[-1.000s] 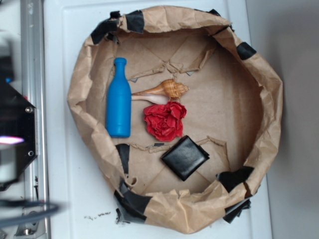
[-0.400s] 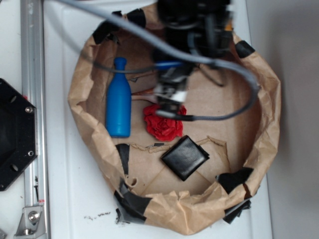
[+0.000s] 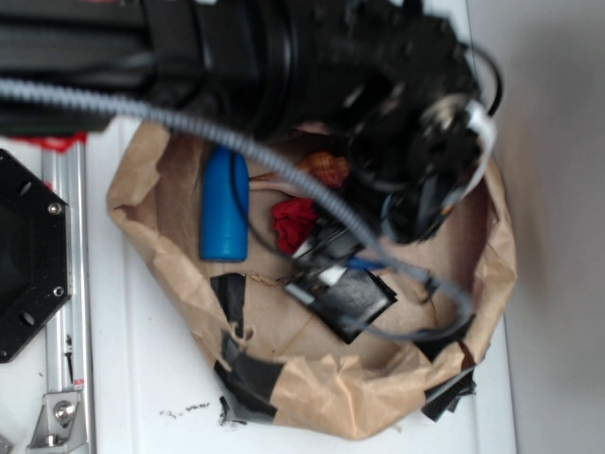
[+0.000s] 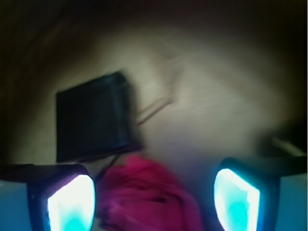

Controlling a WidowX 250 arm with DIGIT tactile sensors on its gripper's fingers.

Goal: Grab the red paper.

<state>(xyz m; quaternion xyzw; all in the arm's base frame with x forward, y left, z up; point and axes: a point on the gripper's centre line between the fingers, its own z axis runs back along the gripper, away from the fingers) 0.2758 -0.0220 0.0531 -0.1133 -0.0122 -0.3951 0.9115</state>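
I am seeing the gripper [image 4: 154,192] hanging with its fingers [image 4: 70,199] spread wide apart, the red paper [image 4: 144,197] sitting low between them but touching neither. From outside, the red paper [image 3: 293,222] is lying in the brown paper liner [image 3: 180,274], right of the blue bottle [image 3: 225,208] and just beside the black square [image 3: 354,298].

The liner [image 3: 312,392] is crinkly brown kraft paper, matt and rough, patched with glossy black tape [image 3: 248,378]. The red paper [image 3: 294,223] looks crumpled and matt. The blue bottle [image 3: 225,210] reads as smooth plastic with a slight sheen. The black square [image 3: 354,301] is glossy, maybe leather, hard to say through blur. Metal rail [image 3: 59,312] at lower left looks brushed.
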